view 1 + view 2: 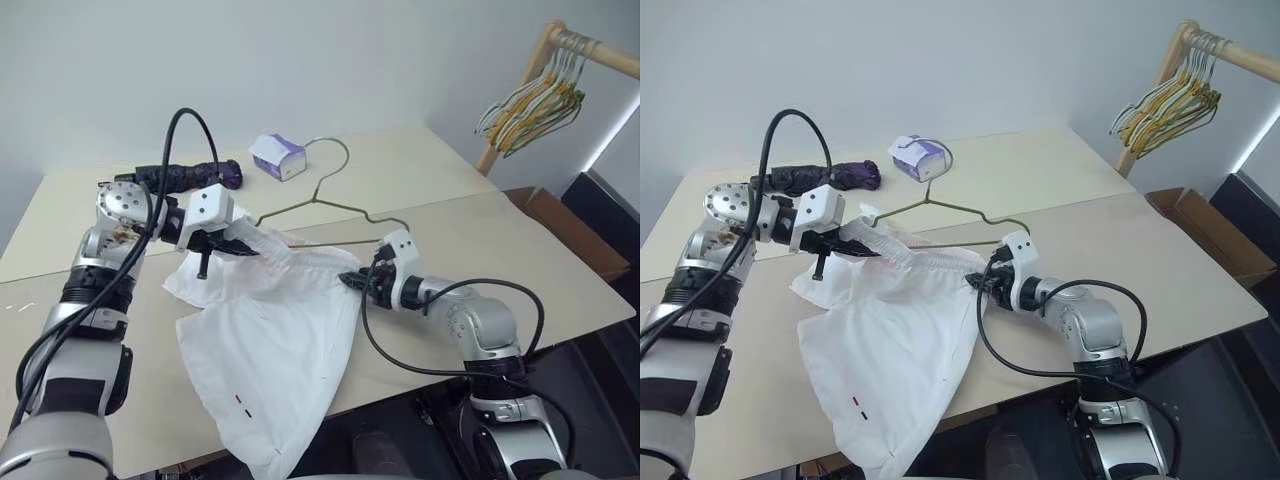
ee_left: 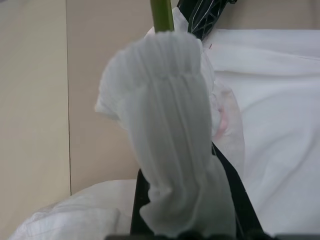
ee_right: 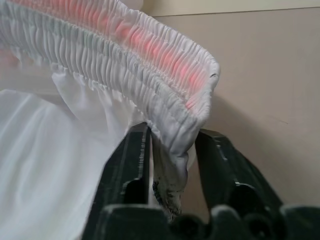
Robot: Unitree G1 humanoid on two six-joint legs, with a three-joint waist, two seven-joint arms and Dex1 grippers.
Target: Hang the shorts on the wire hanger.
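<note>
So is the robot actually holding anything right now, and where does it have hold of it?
Yes: the left gripper holds the shorts by the gathered waistband. The left gripper is clamped on one end; the right gripper has the other end between its fingers.

shorts (image 3: 125,60) waistband corner | between right end effector (image 3: 172,165) fingers | tabletop (image 3: 265,75) behind

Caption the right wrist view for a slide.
Right gripper closing around the gathered waistband corner of the white shorts above the beige table.
</note>
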